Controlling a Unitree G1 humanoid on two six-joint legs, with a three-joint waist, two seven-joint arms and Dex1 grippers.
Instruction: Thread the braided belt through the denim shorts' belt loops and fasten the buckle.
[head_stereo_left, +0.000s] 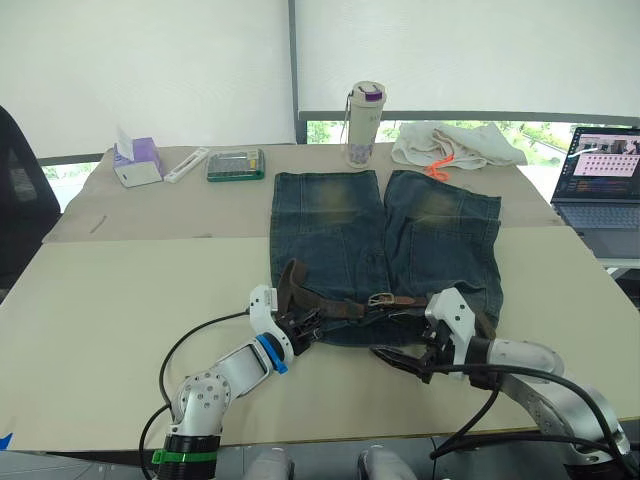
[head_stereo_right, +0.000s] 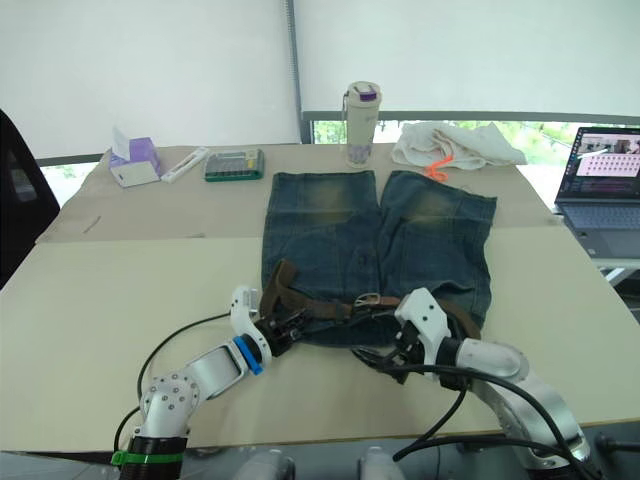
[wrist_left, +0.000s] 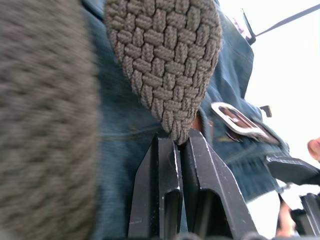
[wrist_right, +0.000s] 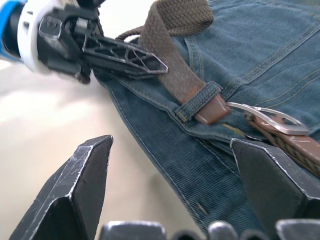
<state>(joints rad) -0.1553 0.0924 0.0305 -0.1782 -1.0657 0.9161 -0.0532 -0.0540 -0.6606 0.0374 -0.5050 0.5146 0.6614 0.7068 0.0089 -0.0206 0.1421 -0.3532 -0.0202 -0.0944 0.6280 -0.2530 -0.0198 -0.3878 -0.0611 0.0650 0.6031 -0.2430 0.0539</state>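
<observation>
While the left gripper (wrist_left: 175, 142) pinches the braided belt (wrist_left: 165, 60) on the denim shorts (head_stereo_left: 385, 245), the right gripper (wrist_right: 172, 165) gapes wide, holding nothing.

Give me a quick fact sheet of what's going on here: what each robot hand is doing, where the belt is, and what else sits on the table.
Left gripper: shut on the braided belt, pinching its woven strap
Right gripper: open, over the waistband, holding nothing
Belt: lies along the waistband of the denim shorts, passing under one belt loop
Buckle: silver, lying on the denim, not fastened
Table: bottle, tissue box, crumpled cloth
</observation>
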